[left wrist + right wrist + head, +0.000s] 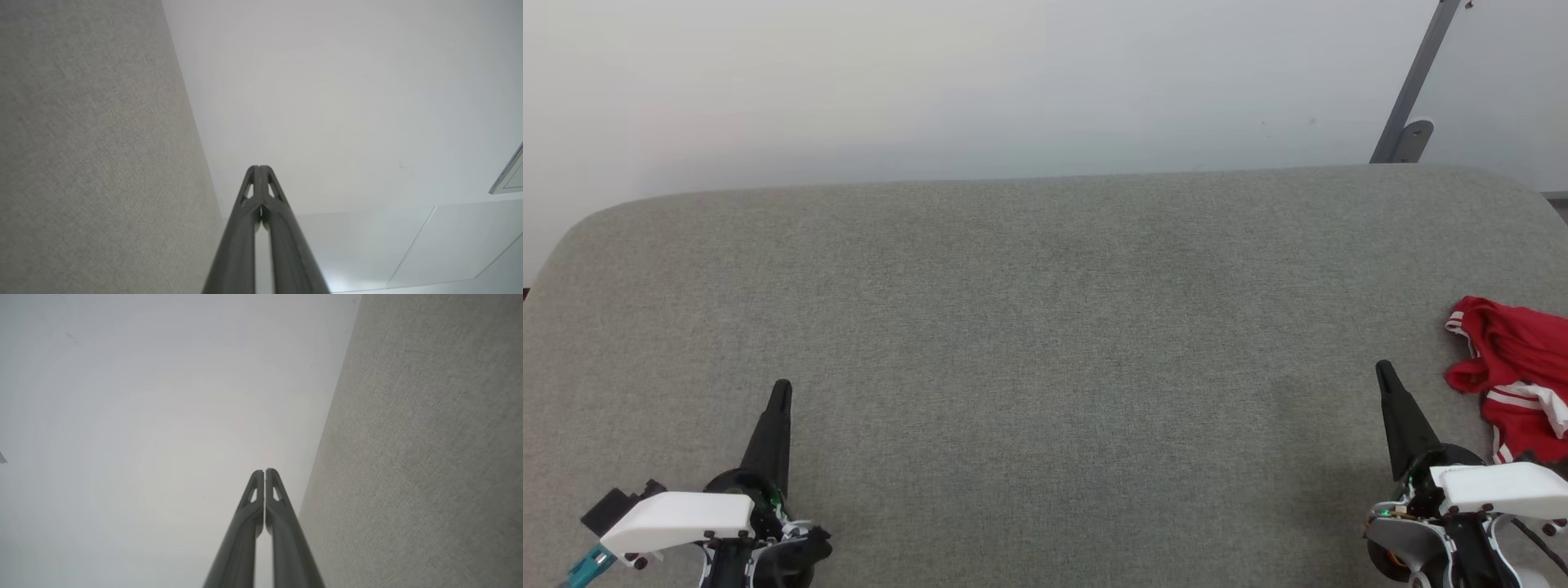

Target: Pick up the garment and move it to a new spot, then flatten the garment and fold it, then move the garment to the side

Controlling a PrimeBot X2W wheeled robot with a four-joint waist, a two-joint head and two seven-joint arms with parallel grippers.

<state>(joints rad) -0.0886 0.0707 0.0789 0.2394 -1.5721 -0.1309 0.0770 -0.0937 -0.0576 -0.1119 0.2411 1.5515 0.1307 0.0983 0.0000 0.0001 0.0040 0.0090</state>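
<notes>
Shirt [1515,376] is crumpled in a heap at the right edge of the worktop [1045,327], a bit nearer the front than the back. Part of it runs off the side of my head view. The red fabric is all bunched up, with a white sleeve end and some red-and-white striped trim poking out of the folds. It's lying loose on the grey cloth.

Right gripper [1384,371] is just beside it on the inner side, tips pointing at the far edge. It's apart from the shirt, with a strip of bare grey between the fingers and the red. Jaws are pressed together. On the right wrist cam the two dark fingers meet at the tips, with grey cloth on one side and pale wall on the other.

Left gripper [782,388] is well apart from all that, near the front left corner. It also points at the far edge, with its jaws pressed together too. Its own wrist cam shows the same closed pair against cloth and wall.

The worktop is plain grey cloth with rounded far corners. Behind the far edge is a pale wall [1013,82], and a grey metal strut [1409,98] leans up past the far right corner.
</notes>
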